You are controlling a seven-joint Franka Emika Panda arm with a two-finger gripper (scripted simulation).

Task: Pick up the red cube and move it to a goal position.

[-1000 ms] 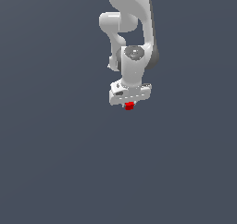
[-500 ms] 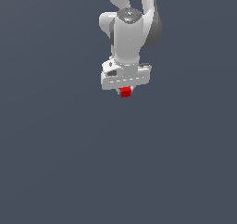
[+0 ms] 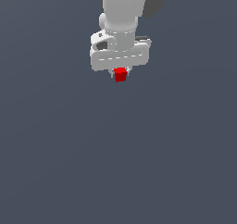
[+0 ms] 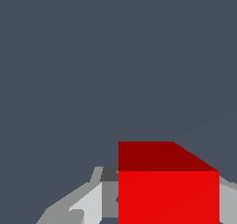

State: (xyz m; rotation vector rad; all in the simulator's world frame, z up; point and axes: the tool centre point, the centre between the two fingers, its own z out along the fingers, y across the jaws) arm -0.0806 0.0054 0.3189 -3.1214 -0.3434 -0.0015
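Note:
The red cube (image 3: 121,74) is small and bright red, and it sits between the fingers of my white gripper (image 3: 121,75), just below the wide white hand, near the top middle of the exterior view. The gripper is shut on the cube and holds it in the air above the dark grey floor. In the wrist view the red cube (image 4: 167,186) fills the space between the grey fingers (image 4: 88,204). The fingertips are mostly hidden behind the cube in the exterior view. No goal marker shows in either view.
A plain dark grey surface (image 3: 120,163) fills both views. The white arm (image 3: 122,10) rises out of the exterior view's top edge.
The arm has carried the cube upward in the exterior view and slightly to that view's left. The hand looks larger now. The gripper has stayed shut on the cube.

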